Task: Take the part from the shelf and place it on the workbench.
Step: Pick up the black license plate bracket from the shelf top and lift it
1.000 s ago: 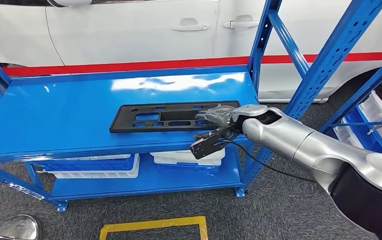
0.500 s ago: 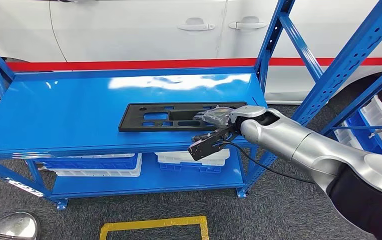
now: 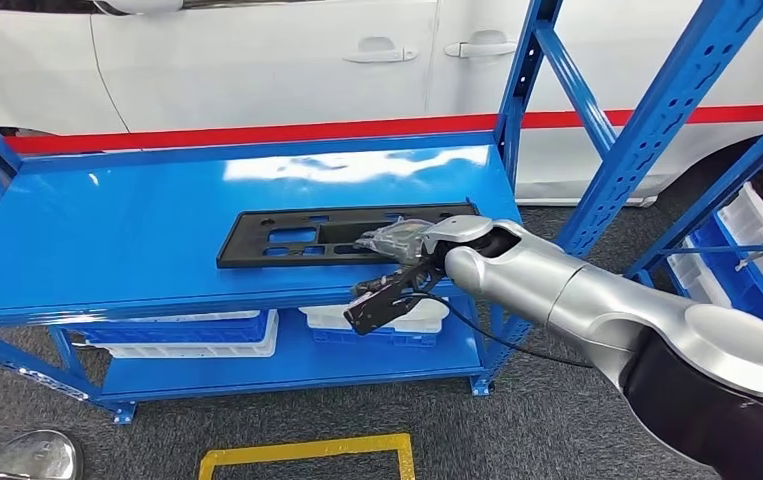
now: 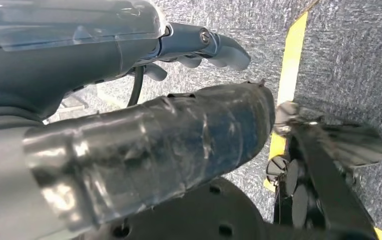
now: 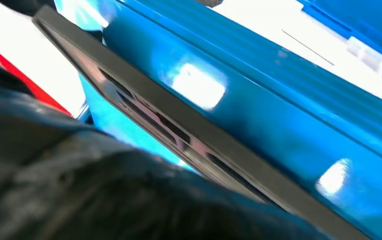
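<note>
The part (image 3: 287,235) is a flat black plate with several cut-outs, lying on the top board of the blue shelf (image 3: 107,230) near its front edge. My right hand (image 3: 397,238) lies over the plate's right half, fingers stretched flat on top and pointing left; no grip on it shows. In the right wrist view the plate's edge (image 5: 178,135) runs close past the dark, blurred hand. My left hand (image 4: 178,100) hangs over the grey floor with nothing in it, its fingers held apart from the thumb.
White and blue bins (image 3: 197,340) stand on the shelf's lower board. A white car (image 3: 257,60) with a red stripe is parked behind. Blue uprights (image 3: 647,140) of another rack with bins (image 3: 747,250) rise at the right. Yellow tape (image 3: 307,450) marks the floor.
My right hand has slid left along the plate, from its right end toward its middle. The plate has stayed put on the shelf. The camera swayed slightly.
</note>
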